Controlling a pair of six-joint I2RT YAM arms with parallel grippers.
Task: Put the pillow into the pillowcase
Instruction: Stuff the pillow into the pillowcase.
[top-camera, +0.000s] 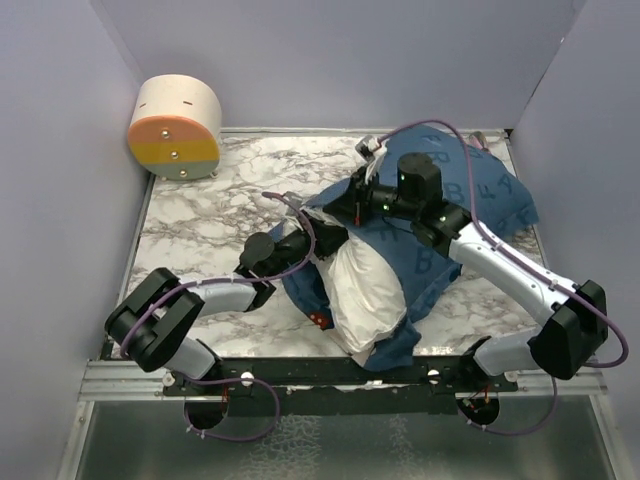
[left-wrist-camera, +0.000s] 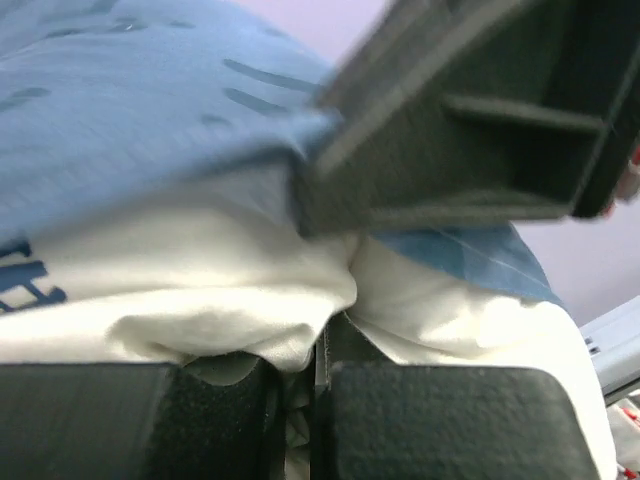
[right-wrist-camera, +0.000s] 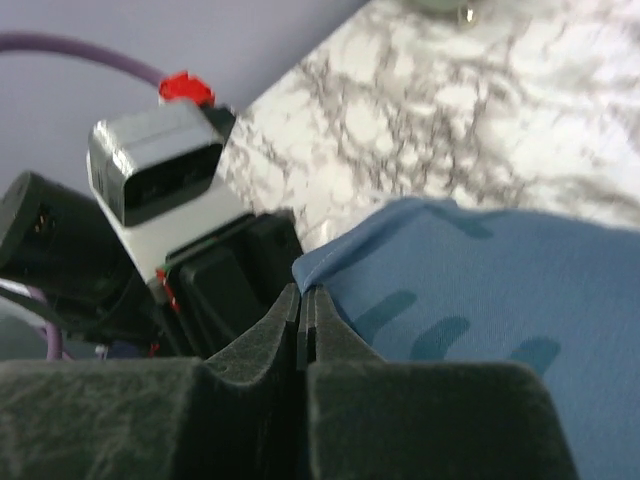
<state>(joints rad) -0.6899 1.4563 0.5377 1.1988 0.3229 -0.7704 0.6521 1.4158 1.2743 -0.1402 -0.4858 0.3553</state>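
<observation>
The left fingers (left-wrist-camera: 240, 410) are shut tight on a fold of the white pillow (left-wrist-camera: 180, 290). The right fingers (right-wrist-camera: 240, 400) pinch the pillowcase (right-wrist-camera: 480, 300) edge, likely to hold its mouth open. The pillow sits half inside, on the worktop (top-camera: 200, 230).

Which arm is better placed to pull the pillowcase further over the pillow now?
Right. The right gripper is shut on the edge of the pillowcase, so it can draw that over. The left gripper pinches the white pillow itself, so it probably only steadies or pushes it.
</observation>
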